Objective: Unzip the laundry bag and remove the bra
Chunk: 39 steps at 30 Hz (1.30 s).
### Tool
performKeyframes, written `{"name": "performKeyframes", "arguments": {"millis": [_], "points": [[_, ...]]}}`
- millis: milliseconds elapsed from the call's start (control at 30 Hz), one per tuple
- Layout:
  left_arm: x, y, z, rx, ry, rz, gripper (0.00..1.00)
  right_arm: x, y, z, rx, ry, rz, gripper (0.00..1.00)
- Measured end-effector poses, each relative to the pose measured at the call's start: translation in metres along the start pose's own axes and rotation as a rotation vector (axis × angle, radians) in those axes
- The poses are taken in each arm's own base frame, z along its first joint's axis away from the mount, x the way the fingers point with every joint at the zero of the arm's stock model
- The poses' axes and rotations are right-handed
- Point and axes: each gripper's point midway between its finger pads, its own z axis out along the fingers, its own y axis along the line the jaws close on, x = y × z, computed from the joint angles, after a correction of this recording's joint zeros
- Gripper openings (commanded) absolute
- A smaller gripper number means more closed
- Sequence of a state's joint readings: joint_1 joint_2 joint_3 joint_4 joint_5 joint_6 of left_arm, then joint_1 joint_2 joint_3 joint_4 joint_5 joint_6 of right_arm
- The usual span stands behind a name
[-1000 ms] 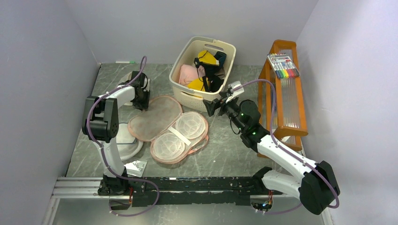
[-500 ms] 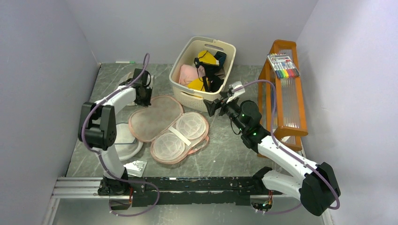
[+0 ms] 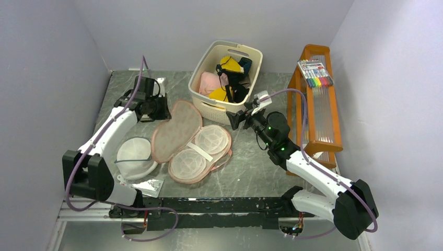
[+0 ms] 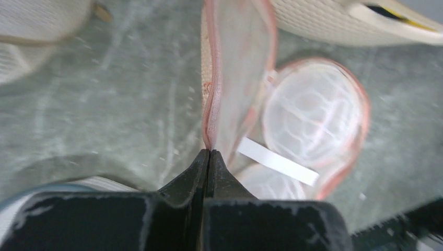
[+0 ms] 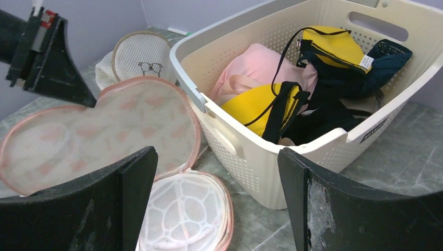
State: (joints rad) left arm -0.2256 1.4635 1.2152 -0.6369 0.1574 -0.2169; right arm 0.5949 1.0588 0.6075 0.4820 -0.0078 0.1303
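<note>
The peach-pink laundry bag (image 3: 201,151) lies unzipped and spread open on the table. Its lower half shows two white mesh domes (image 4: 311,117). My left gripper (image 3: 163,112) is shut on the pink rim of the bag's printed lid (image 4: 235,68) and holds that lid tilted up off the table. The yellow bra (image 5: 261,102) with black straps lies in the white basket (image 3: 206,102) behind the bag, among other garments. My right gripper (image 3: 235,119) hovers open just in front of the basket, above the bag's right end, with nothing between its fingers (image 5: 133,196).
A white mesh dome bag (image 3: 135,154) and a foil packet (image 3: 146,184) lie at the front left. A beige round bag (image 5: 141,52) sits behind the lid. An orange rack (image 3: 334,133) with a marker pack (image 3: 315,73) stands at the right. The basket also holds pink (image 5: 251,65) and navy garments.
My left gripper has closed on the lid's rim and raised it toward the right; the left arm has swung out to the left, uncovering the white dome bag. The right arm has not moved.
</note>
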Motion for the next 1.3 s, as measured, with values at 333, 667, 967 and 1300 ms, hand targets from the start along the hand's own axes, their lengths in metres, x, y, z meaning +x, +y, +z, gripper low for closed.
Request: {"name": "performKeyframes", "arguments": {"millis": [333, 667, 967, 1300], "points": [[0.059, -0.121, -0.010, 0.303, 0.058, -0.004, 0.07, 0.001, -0.001, 0.001, 0.003, 0.004, 0.000, 0.86], [0.110, -0.193, -0.003, 0.431, 0.075, 0.016, 0.07, -0.005, -0.002, -0.004, 0.015, -0.017, 0.000, 0.86], [0.163, -0.226, 0.029, 0.439, 0.179, 0.081, 0.10, -0.005, -0.003, -0.004, 0.018, -0.018, 0.001, 0.86], [0.195, -0.211, 0.055, 0.384, 0.246, 0.089, 0.24, -0.005, -0.003, -0.004, 0.019, -0.016, 0.000, 0.86]]}}
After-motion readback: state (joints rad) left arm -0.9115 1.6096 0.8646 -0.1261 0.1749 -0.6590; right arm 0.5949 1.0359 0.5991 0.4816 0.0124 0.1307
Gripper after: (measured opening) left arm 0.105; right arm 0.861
